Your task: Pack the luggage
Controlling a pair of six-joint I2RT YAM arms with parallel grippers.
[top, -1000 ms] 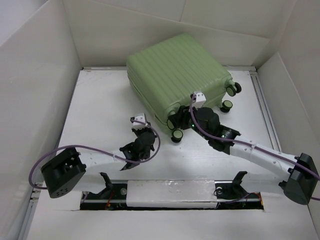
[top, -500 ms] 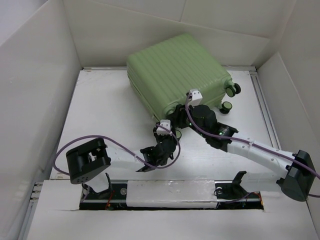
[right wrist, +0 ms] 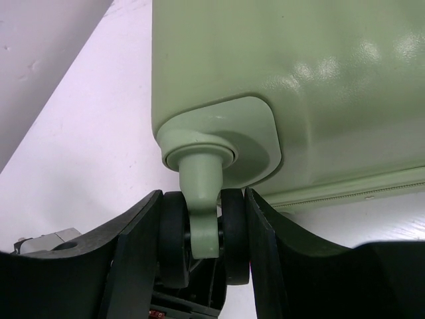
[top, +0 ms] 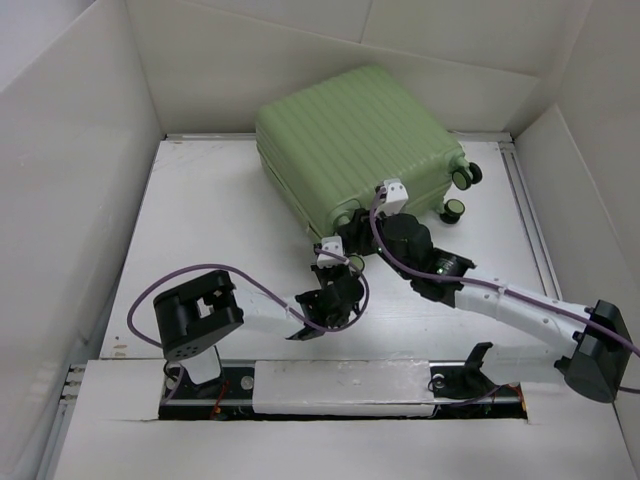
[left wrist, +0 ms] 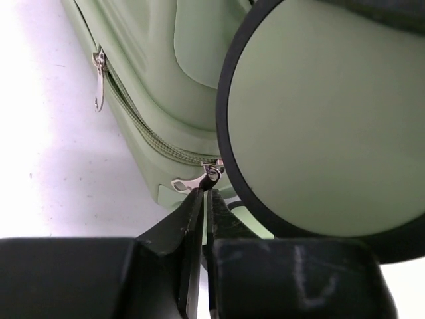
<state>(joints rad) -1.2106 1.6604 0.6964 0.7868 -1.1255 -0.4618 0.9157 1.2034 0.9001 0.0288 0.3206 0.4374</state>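
Note:
The luggage [top: 350,140] is a pale green ribbed suitcase, lying closed at the back of the table. My left gripper [top: 343,264] is at its near corner, a little way above the table. In the left wrist view its jaws [left wrist: 206,193] are shut, pinching a silver zipper pull [left wrist: 189,181] beside a big caster wheel [left wrist: 325,119]. My right gripper [top: 362,238] grips the same corner. In the right wrist view its jaws [right wrist: 202,199] press on both sides of a black twin caster wheel [right wrist: 174,239] under the luggage shell [right wrist: 285,66].
A second zipper pull [left wrist: 99,80] hangs further along the zip seam. Two more caster wheels [top: 465,178] [top: 453,210] stick out on the suitcase's right side. White walls enclose the table on the left, back and right. A rail with clamps [top: 340,385] runs along the near edge.
My left arm swung right across the table to the suitcase's near corner, and its gripper opened and shut again there. The right arm kept its hold on the wheel.

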